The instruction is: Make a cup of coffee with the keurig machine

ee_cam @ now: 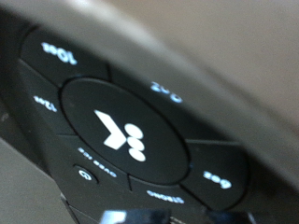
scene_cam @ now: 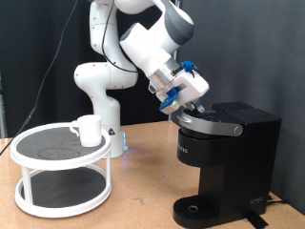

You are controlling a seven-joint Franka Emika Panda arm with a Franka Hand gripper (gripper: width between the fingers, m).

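Observation:
The black keurig machine stands at the exterior view's right, its rounded lid down and its round drip tray at the base with nothing on it. My gripper is pressed down against the lid's near end; its fingers are hidden against the lid. The wrist view is filled by the lid's button panel, with a large round centre button and lit size labels around it. The white cup stands upright on the top shelf of a white two-tier stand at the exterior view's left.
The robot's white base rises behind the stand. A black curtain covers the back. The wooden table lies between the stand and the machine.

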